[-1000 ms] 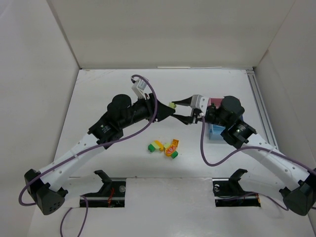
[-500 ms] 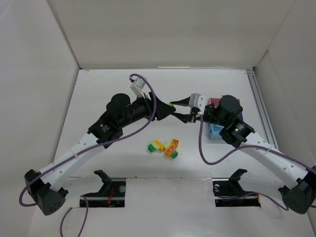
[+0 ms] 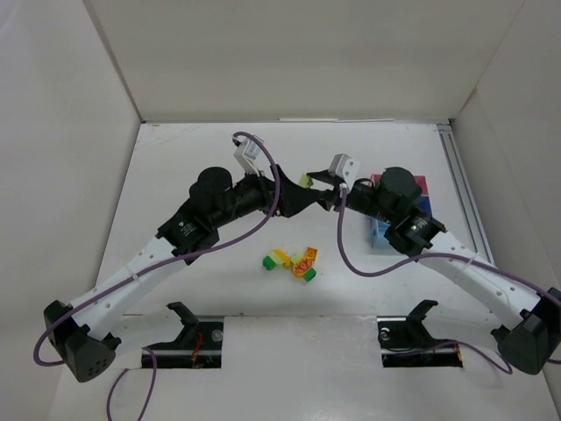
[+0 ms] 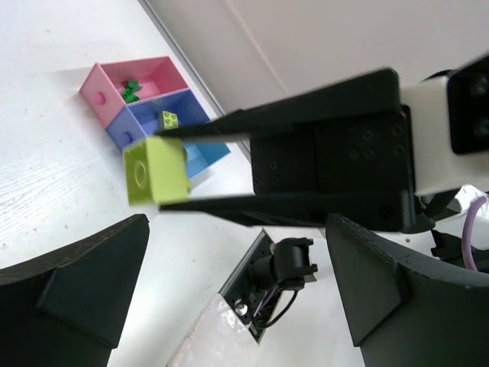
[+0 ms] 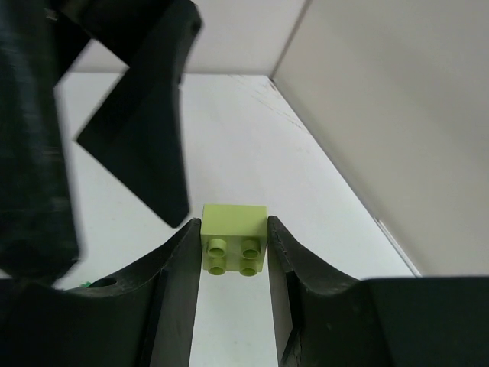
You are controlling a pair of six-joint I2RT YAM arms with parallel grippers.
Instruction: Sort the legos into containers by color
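No legible text, label, brand, number or sign in any view: top, left wrist, right wrist all checked. Nothing to record.

White table (image 3: 188, 162): lego clump (image 3: 294, 261) near centre; joined trays (image 3: 422, 185) at right.
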